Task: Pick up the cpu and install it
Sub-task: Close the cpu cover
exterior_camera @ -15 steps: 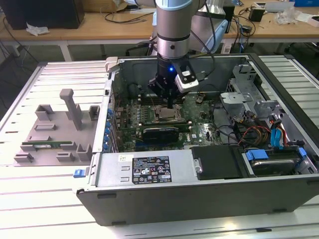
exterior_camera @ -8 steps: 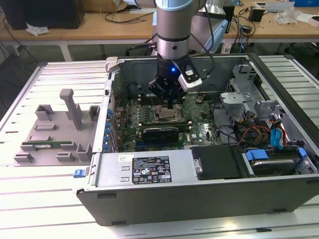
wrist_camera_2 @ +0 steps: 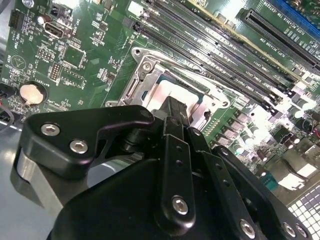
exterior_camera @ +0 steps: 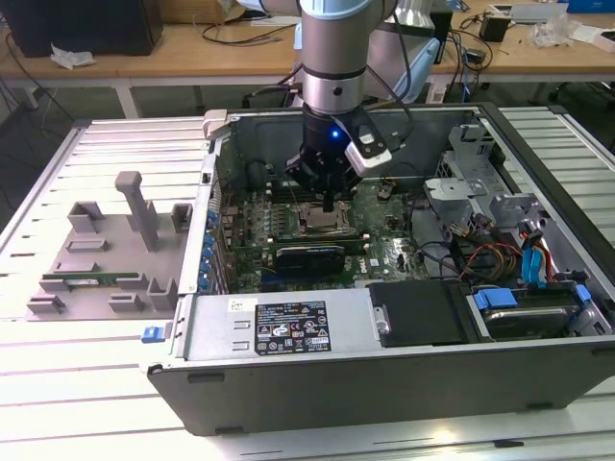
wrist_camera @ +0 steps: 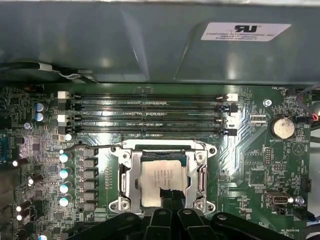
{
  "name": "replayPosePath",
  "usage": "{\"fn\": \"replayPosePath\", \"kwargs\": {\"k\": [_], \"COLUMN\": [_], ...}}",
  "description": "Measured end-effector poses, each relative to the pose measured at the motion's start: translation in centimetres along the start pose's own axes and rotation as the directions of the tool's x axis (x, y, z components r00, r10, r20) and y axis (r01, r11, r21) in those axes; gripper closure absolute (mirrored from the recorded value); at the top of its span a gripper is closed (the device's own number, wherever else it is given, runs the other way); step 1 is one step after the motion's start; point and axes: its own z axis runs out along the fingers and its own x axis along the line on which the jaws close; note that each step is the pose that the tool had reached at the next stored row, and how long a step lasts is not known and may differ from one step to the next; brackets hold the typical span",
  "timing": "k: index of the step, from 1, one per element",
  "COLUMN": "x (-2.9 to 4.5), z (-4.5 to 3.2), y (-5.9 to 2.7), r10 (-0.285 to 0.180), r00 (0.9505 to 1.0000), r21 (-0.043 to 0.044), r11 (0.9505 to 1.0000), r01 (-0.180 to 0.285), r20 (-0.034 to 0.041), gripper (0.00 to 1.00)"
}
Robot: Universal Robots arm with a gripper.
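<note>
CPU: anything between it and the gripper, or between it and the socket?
Nothing visible. The cpu already lies within the socket frame on the motherboard, and the gripper sits directly over one edge, nothing between.

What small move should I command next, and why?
Probably a short straight lift of the end effector. The cpu already lies flat inside the socket frame, and the closed fingertips sit over its edge, gripping nothing; whether they touch it is unclear.
</note>
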Motion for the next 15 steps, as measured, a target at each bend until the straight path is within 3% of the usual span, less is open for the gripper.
{"fn": "replayPosePath", "kwargs": {"k": [7,15], "x": [0.41,2.19], "z": [0.16,0.61], "y": [-0.01,-0.13], "r10": [-0.012,-0.025], "r00": [0.9999,0.9997], "r21": [-0.0012,-0.0029], "r11": [0.9999,0.9997], "r01": [0.012,0.025], "r20": [0.0015,0.0082], "gripper": [0.89,0.89]}}
